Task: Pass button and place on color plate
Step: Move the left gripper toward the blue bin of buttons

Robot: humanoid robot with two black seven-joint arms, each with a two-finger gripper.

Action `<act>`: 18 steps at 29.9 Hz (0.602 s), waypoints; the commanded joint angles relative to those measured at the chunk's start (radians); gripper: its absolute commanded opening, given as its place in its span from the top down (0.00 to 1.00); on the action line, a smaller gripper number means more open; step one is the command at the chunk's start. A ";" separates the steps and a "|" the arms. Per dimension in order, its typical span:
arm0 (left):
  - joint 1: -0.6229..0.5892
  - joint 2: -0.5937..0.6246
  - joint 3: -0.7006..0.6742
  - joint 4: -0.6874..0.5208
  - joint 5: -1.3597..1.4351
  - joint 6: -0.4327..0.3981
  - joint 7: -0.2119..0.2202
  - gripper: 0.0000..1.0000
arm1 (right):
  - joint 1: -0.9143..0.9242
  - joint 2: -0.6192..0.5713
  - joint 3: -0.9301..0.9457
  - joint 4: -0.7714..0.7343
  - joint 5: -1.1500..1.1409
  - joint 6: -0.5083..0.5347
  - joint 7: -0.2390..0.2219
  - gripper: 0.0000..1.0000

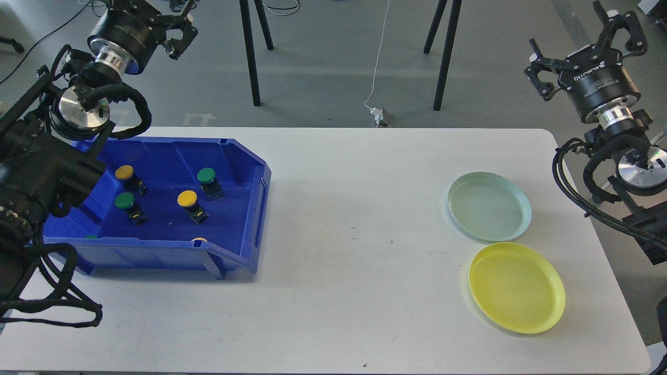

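Note:
Several push buttons lie in a blue bin (156,256) at the table's left: a yellow button (124,172), a green button (206,175), another green button (124,200) and another yellow one (187,198). A further yellow cap (198,240) peeks over the bin's front wall. At the right sit a pale green plate (490,207) and a yellow plate (516,287), both with nothing on them. My left gripper (182,35) hangs open above and behind the bin, holding nothing. High beyond the table's right end, my right gripper (573,31) is open and holds nothing.
The white table (354,250) spans the view, with bare surface between the bin and the plates. Black stand legs (252,57) and a white cable (378,78) are on the floor behind the table. My left arm's thick links overlap the bin's left side.

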 commanded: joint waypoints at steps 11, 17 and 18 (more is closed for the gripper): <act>-0.001 0.095 0.063 -0.079 0.029 -0.032 -0.016 0.00 | 0.009 0.000 0.000 0.005 -0.002 -0.059 0.006 0.00; -0.009 0.331 0.215 -0.303 0.287 -0.006 -0.021 0.00 | 0.020 -0.015 0.007 0.056 -0.002 -0.058 0.006 0.00; -0.009 0.372 0.219 -0.335 0.348 -0.006 -0.021 0.00 | 0.020 -0.018 0.015 0.073 -0.002 -0.058 0.006 0.00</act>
